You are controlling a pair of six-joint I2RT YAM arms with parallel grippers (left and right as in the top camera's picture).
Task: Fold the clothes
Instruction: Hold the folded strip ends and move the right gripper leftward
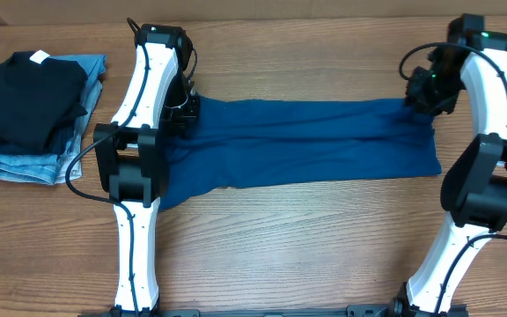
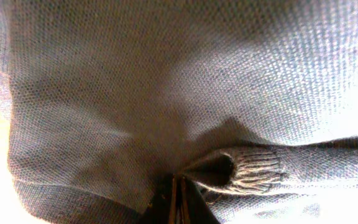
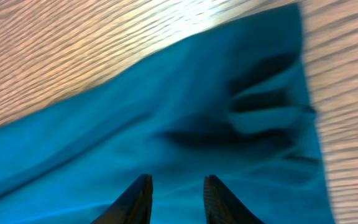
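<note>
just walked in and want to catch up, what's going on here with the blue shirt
Two robot arms are working on a blue shirt that lies in a long band across the table. The left gripper is shut on the shirt's left end, pinching the fabric. The right gripper hangs over the right end with its fingers apart, holding nothing. A black garment lies on jeans at the far left, clear of both arms.

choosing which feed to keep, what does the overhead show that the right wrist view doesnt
Only overhead: the left arm and right arm, the whole teal-blue shirt stretched between them, and a black folded garment on light-blue jeans at the left. Only right wrist: its own fingers standing apart over the fabric. Both: the shirt lying on the wooden table.
</note>
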